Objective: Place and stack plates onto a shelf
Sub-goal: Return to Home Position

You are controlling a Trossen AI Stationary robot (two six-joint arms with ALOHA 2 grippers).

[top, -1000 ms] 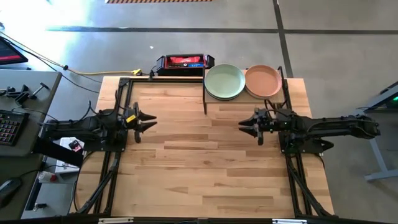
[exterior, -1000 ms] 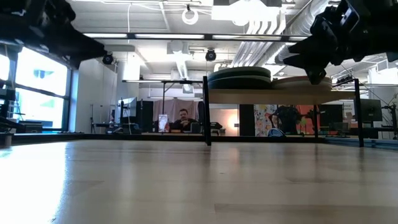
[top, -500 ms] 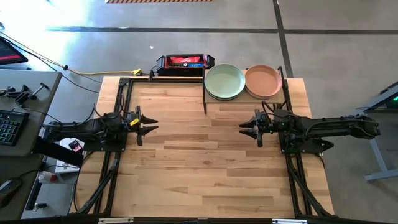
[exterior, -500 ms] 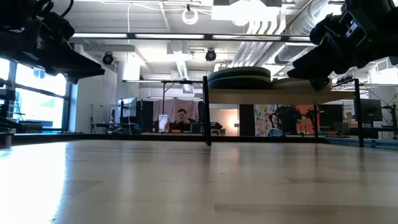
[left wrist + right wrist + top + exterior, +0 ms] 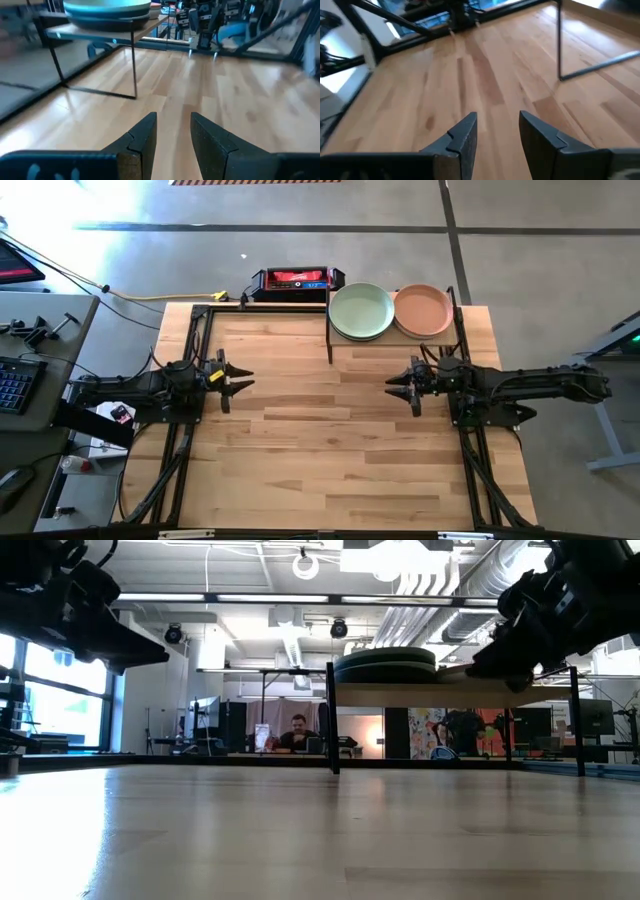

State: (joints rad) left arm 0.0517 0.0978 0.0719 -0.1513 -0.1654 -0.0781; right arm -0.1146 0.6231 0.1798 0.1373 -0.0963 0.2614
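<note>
The shelf (image 5: 392,340) stands at the table's far right on thin black posts. On its board sit a stack of pale green plates (image 5: 361,311) and, right of it, a peach plate (image 5: 424,310); in the low view the green stack (image 5: 385,664) rests flat on the board (image 5: 440,690). My left gripper (image 5: 245,378) hovers open over the table's left half, holding nothing. Opposite it, just near of the shelf, my right gripper (image 5: 391,387) also hovers open and bare. Each wrist view shows a plain gap between that arm's fingers (image 5: 172,135) (image 5: 497,135).
A red and black box (image 5: 293,280) lies just past the table's far edge. Black frame rails (image 5: 190,330) run along the table's left and right sides. Bare slatted wood (image 5: 320,450) spreads between and near of the arms. A person (image 5: 297,730) sits in the room behind.
My left gripper has gone down a little, staying open, then kept still. My right gripper has tipped its fingers somewhat further downward, staying open. The plates and shelf have not moved.
</note>
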